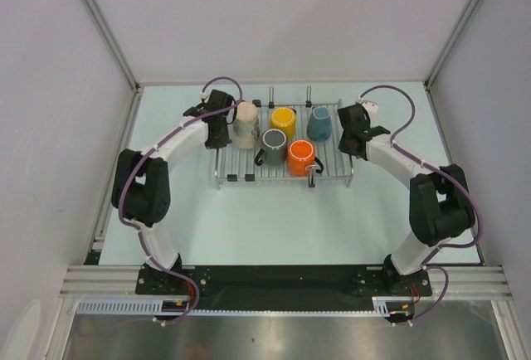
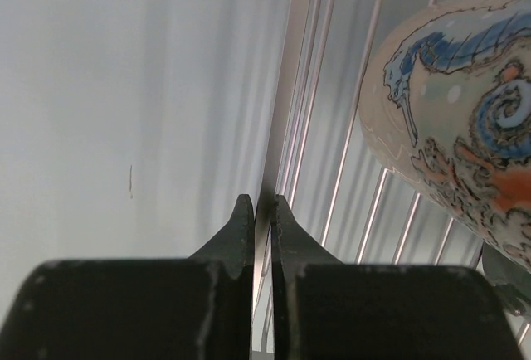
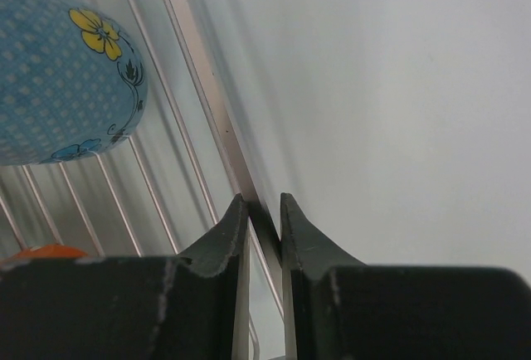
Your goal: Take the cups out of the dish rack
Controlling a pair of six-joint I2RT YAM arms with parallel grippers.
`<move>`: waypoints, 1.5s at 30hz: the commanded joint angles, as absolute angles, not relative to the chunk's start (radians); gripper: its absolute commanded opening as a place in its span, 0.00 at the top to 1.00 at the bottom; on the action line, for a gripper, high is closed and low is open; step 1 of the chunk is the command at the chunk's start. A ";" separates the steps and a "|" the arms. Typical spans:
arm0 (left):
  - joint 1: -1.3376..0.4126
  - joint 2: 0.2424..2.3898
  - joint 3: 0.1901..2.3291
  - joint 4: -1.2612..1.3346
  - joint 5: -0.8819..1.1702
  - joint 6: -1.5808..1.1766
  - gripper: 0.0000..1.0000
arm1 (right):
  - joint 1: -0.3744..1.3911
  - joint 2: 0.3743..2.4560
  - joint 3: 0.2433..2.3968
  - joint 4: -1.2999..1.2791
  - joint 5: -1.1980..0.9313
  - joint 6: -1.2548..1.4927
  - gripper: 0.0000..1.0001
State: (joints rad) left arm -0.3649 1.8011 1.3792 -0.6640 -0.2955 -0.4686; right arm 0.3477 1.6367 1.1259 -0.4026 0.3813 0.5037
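The silver wire dish rack [image 1: 332, 174] sits mid-table and holds all five cups: cream [image 1: 246, 124], yellow [image 1: 283, 119], light blue [image 1: 319, 123], dark grey [image 1: 273, 146] and orange [image 1: 300, 156]. My left gripper [image 1: 219, 139] is shut on the rack's left edge bar [image 2: 286, 111], its tips [image 2: 263, 204] pinching the bar, with the cream cup [image 2: 465, 128] just to the right. My right gripper [image 1: 349, 139] is shut on the rack's right edge bar [image 3: 199, 70], its tips [image 3: 264, 204] pinching it, with the light blue cup [image 3: 58, 78] and a sliver of the orange cup [image 3: 41, 252] to the left.
Pale table surface [image 1: 274, 219] lies in front of and on both sides of the rack. White enclosure walls stand at the left, right and back. Two upright prongs [image 1: 290, 94] rise at the rack's far edge.
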 commanded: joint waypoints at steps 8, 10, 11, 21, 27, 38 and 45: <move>-0.310 2.005 1.581 -0.640 -0.183 -0.531 0.99 | 0.284 1.855 1.215 -0.341 0.287 0.641 1.00; -0.305 2.025 1.600 -0.630 -0.179 -0.528 1.00 | 0.275 1.879 1.230 -0.331 0.281 0.646 1.00; -0.305 2.035 1.621 -0.629 -0.178 -0.528 1.00 | 0.272 1.891 1.238 -0.330 0.278 0.644 1.00; -0.288 2.100 1.672 -0.601 -0.167 -0.545 1.00 | 0.247 1.973 1.313 -0.331 0.267 0.634 1.00; -0.285 2.123 1.677 -0.595 -0.159 -0.542 1.00 | 0.244 1.997 1.335 -0.336 0.270 0.626 1.00; -0.284 2.062 1.640 -0.600 -0.199 -0.531 0.98 | 0.270 1.948 1.287 -0.322 0.296 0.612 1.00; -0.284 1.974 1.588 -0.600 -0.230 -0.534 0.58 | 0.295 1.888 1.287 -0.333 0.307 0.598 0.62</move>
State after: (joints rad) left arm -0.2749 2.0266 1.6394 -0.5751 -0.2348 -0.4625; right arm 0.2630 1.8671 1.3388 -0.2325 0.2932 0.4854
